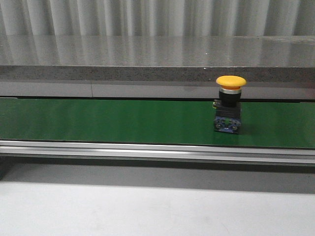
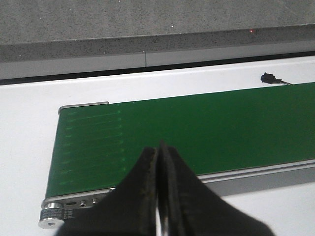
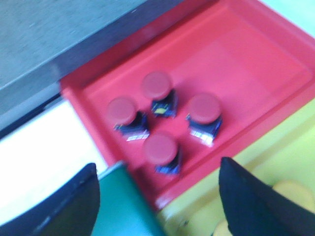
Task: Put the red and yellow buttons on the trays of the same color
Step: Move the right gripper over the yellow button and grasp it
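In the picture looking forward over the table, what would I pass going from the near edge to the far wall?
White tabletop → silver rail → green belt carrying a yellow button → grey stone ledge → corrugated wall.

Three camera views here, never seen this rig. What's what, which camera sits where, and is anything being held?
It is a robot with two arms, each ending in a gripper, sorting push buttons by colour.

The front view looks forward over the table. A green conveyor belt runs across it, and one yellow button stands upright on the belt, toward the right. No arm shows in this view.

The left wrist view comes from a camera on the left arm. The left gripper is shut and holds nothing, above the end of the belt.

The right wrist view, somewhat blurred, comes from the right arm. The right gripper is open and empty above a red tray holding four red buttons. Beside it lies a yellow tray with something yellow in it, too cut off to name.
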Robot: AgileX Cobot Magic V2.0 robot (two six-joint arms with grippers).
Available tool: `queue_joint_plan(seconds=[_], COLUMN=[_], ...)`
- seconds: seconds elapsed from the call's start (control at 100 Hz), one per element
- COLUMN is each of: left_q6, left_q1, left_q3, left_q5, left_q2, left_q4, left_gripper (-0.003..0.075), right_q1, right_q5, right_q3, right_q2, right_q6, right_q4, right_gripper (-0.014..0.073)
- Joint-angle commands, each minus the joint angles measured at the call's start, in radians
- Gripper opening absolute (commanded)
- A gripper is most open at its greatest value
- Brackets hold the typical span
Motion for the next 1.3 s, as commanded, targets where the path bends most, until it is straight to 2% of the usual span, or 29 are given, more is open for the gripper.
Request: queue_joint_plan(seconds=[0.0,0.19,0.39,0.61,0.75,1.03,1.14,1.29], left_q6=[0.002,0.002,0.002,0.002,0.002,0.002,0.002,0.002], left_q1=[-0.009,-0.009,-0.009,-0.009,-0.009,-0.009,-0.009,-0.009], left_q3=[-0.026,-0.026,-0.026,-0.026,-0.026,-0.026,-0.026,-0.026], left_q5=[-0.065,-0.065,-0.065,-0.065,-0.065,-0.065,-0.065,-0.065], left_q2=[0.004,0.004,0.004,0.004,0.004,0.004,0.004,0.004], left_q4=[-0.019,-0.019,-0.019,-0.019,-0.019,-0.019,-0.019,-0.019], left_gripper=[-0.002,-0.002,-0.002,-0.002,-0.002,-0.002,-0.002,-0.002], right_q1=[0.039,0.143,0.282,0.439,0.525,0.583,0.583,0.583], right_q5=[0.037,0.128,0.225,0.339,0.399,0.46,0.411,0.306], right_q3=[-0.021,-0.021,-0.021,-0.021,-0.021,-0.021,-0.023,-0.023], right_q2=[-0.085,-0.169,-0.18,-0.176,-0.141,-0.002,0.061,0.117], right_q6=[-0.011,-0.032,-0.056,-0.072,-0.139,-0.324,-0.373,-0.374], right_q4=[0.001,0.002,0.002,0.003,0.009,0.141,0.179,0.179], right_gripper=[0.0521,0.0526,0.0627,0.0629,0.0629,0.0627,0.0627,0.0624])
